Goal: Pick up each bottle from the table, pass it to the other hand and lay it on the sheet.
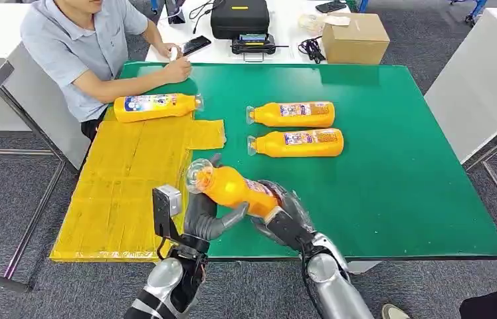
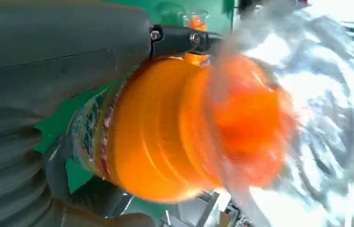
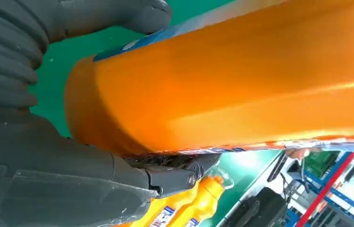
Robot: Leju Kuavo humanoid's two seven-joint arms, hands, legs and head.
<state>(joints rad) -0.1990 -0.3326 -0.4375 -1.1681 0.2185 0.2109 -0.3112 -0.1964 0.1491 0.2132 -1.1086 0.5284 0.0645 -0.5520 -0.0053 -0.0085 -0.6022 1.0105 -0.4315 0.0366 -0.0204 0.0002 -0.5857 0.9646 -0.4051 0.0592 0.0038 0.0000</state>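
Our right hand (image 1: 284, 214) grips the bottle (image 1: 232, 188) at its base, our left hand (image 1: 207, 214) is still open around its neck end — mid-handover. If we release early, it could drop onto the counter (image 1: 398, 166) — short of the sheet (image 1: 126, 179).

The head view is evenly and brightly lit from overhead, with soft, short shadows under the bottles on the green worktop (image 1: 392, 166); the white surface in the upper right of the frame is nearly washed out; straight edges bow slightly toward the corners. In the left wrist view the held bottle (image 2: 184, 127) is close and smeared with blur at its right end; the right half of the frame dissolves into blown-out white glare. The right wrist view is sharper; a pale sheen runs along the orange bottle; the lower right background is soft and bright.
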